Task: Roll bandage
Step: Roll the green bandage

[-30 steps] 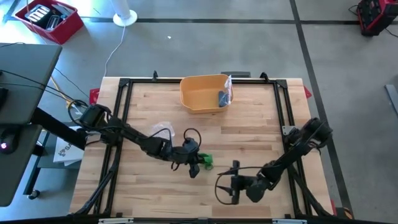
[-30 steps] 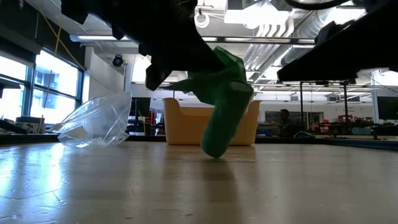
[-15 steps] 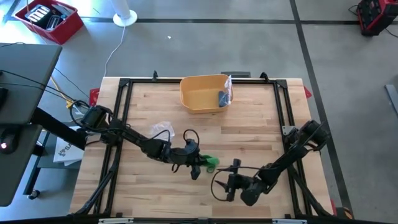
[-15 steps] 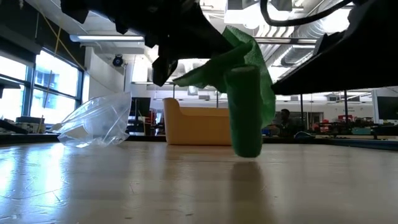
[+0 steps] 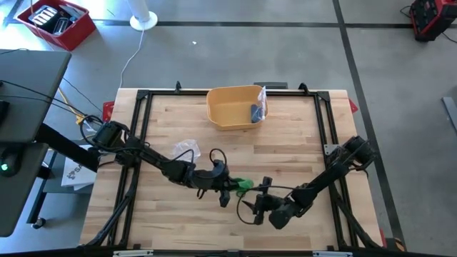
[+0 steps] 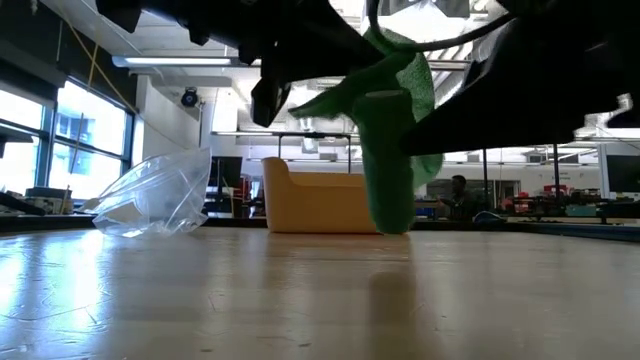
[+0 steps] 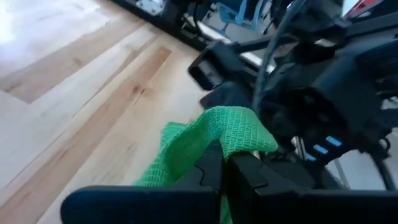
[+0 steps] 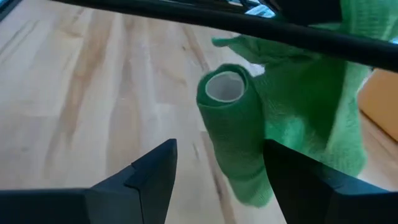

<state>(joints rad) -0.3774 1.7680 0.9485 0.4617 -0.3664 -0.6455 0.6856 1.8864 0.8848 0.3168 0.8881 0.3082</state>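
Observation:
A green bandage (image 5: 244, 186) hangs over the middle of the table's near half. Its rolled part (image 6: 390, 175), with a hollow core (image 8: 224, 86), hangs upright below a loose, crumpled tail (image 6: 405, 70). My left gripper (image 5: 227, 190) is shut on that tail. My right gripper (image 5: 248, 207) stands open just near-right of the roll. In the right wrist view its fingers (image 8: 155, 174) stand on either side of the roll (image 8: 235, 143) and do not touch it. My left gripper pinches the loose tail of the bandage (image 7: 233, 134) between its two fingers (image 7: 210, 168), at a bunched fold of several layers. The fingers come from the table's left, slanting slightly down. The roll hangs upright below the hold, clear of the table.
A yellow bin (image 5: 232, 107) with a blue item in it stands at the far middle. A clear plastic wrapper (image 5: 187, 148) lies left of centre, also in the low view (image 6: 155, 195). Black frame rails (image 5: 143, 114) run along the table's edges.
My right gripper has moved toward the table's left and slightly far, up to the bandage, staying open. The roll, tilted a second ago, has swung toward the right and now hangs upright a little higher from my left gripper.

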